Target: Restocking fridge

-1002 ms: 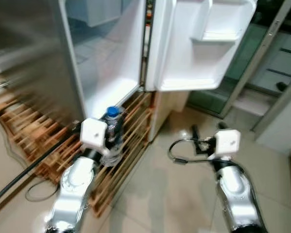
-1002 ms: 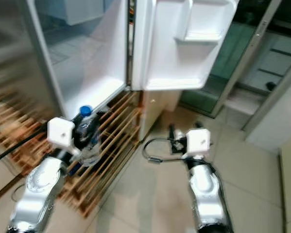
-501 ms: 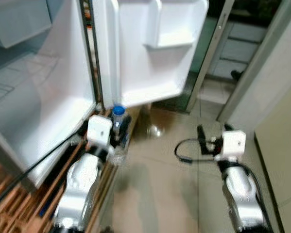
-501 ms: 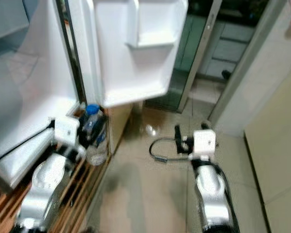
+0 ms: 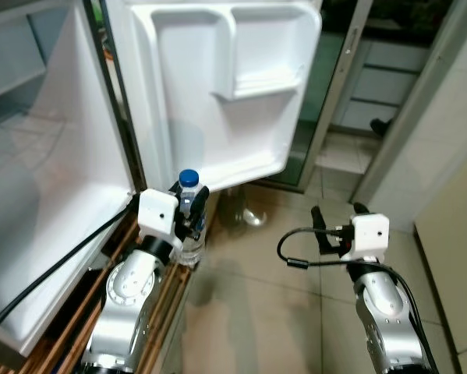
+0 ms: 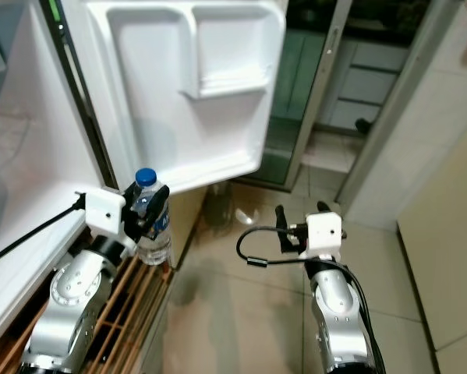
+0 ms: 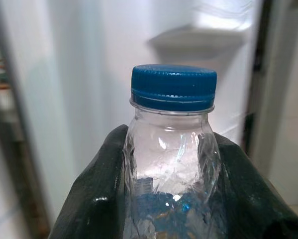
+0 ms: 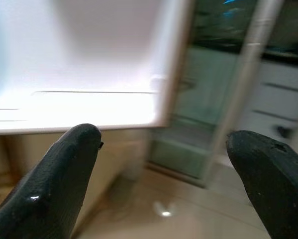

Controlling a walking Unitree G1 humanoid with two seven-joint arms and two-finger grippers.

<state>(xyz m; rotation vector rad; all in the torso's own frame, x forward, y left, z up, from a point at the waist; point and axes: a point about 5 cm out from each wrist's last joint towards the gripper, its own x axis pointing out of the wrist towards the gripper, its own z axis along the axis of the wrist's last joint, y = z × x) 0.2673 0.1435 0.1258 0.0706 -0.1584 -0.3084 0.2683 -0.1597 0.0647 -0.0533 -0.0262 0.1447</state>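
Both arms have glossy silver, rounded shells. Each wrist carries a white, cube-shaped camera housing. The left gripper and the right gripper each have two long black fingers with a smooth, slightly shiny surface. A black cable loops from each wrist.

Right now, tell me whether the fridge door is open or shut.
Open. The fridge door is swung wide, its white inner shelves facing the camera, above the water bottle held in the left end effector.

Bottle: lower body in view, label unreadable.
Fridge door: top edge out of frame.
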